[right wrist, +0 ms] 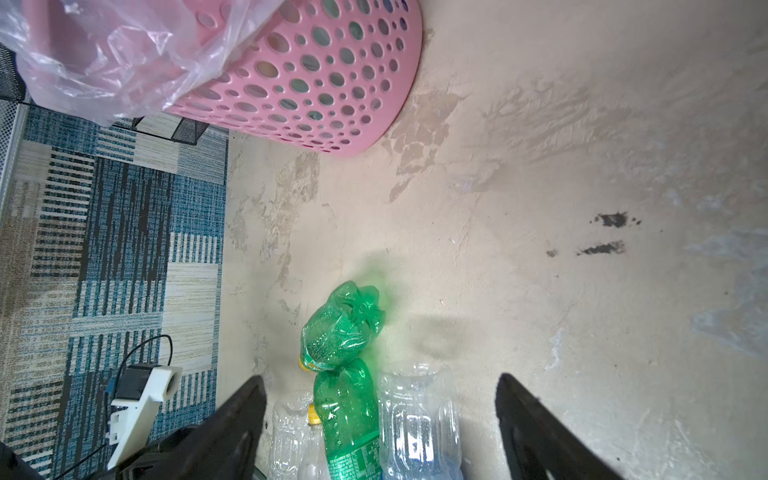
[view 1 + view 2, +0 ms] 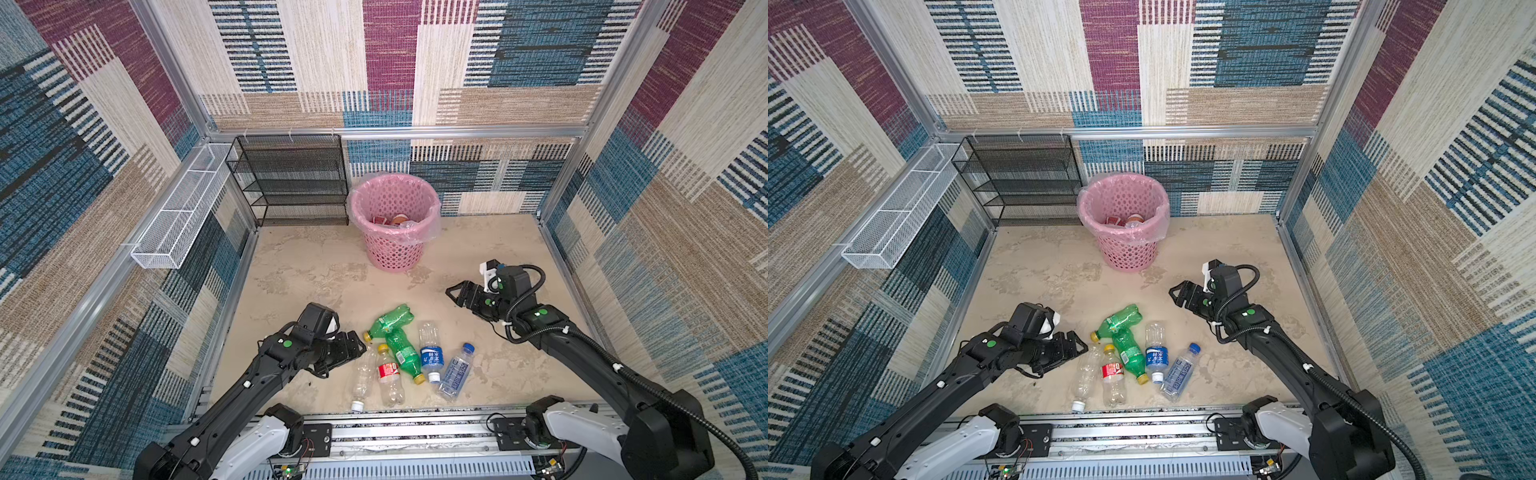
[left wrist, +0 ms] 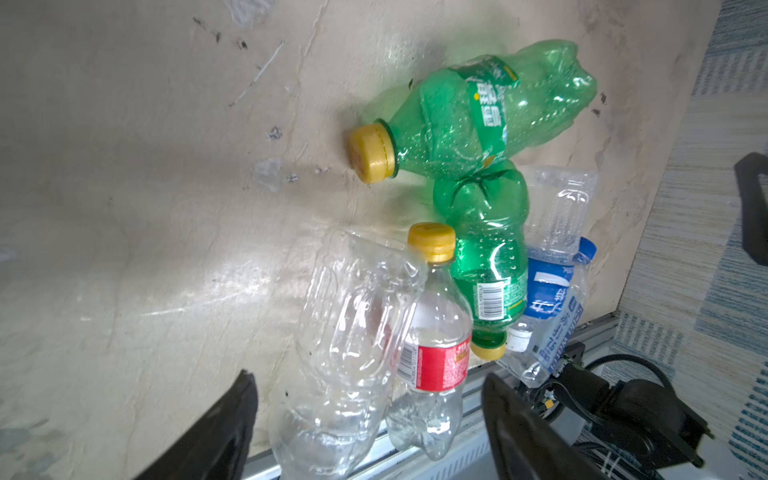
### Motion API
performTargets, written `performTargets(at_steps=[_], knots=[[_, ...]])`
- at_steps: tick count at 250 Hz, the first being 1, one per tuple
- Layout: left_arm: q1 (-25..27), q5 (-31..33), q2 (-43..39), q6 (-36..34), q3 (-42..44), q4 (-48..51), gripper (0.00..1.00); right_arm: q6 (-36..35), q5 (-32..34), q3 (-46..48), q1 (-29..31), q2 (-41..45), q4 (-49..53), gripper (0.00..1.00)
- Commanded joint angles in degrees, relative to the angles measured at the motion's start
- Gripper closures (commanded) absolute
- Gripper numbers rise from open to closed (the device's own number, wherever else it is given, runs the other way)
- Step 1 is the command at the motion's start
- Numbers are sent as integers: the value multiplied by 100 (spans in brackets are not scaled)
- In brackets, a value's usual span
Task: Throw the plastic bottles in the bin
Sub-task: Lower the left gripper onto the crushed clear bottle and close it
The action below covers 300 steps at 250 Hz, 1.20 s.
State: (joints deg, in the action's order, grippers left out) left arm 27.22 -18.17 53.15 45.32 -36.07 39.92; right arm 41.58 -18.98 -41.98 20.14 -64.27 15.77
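Observation:
Several plastic bottles lie in a cluster near the front edge in both top views. There are two green ones with yellow caps (image 2: 392,319) (image 2: 405,355), a clear red-labelled one (image 2: 388,374), a bare clear one (image 2: 363,376), a blue-labelled one (image 2: 430,353) and a blue-capped one (image 2: 456,371). My left gripper (image 2: 359,338) (image 3: 370,378) is open just left of the cluster, by the bare clear bottle (image 3: 353,316), holding nothing. My right gripper (image 2: 451,293) (image 1: 380,378) hangs open and empty, right of and beyond the green bottles (image 1: 343,324). The pink bin (image 2: 392,253) (image 1: 316,83) stands at the back with some bottles inside.
A black mesh rack (image 2: 291,178) stands left of the bin against the back wall. A long white wire basket (image 2: 183,212) hangs on the left wall. An aluminium rail (image 2: 415,432) runs along the front edge right in front of the bottles. Patterned walls close in three sides.

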Motion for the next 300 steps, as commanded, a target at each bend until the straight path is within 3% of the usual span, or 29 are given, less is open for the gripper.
performTargets(at_steps=[1,158,300], knots=[[97,85,-21,195,90,90,15,50,-49,12,7,29,-243,13],[832,130,359,679,447,-497,18,52,-46,129,2,-7,-332,13],[960,108,846,812,590,-948,22,28,-70,120,4,-105,-372,14]])
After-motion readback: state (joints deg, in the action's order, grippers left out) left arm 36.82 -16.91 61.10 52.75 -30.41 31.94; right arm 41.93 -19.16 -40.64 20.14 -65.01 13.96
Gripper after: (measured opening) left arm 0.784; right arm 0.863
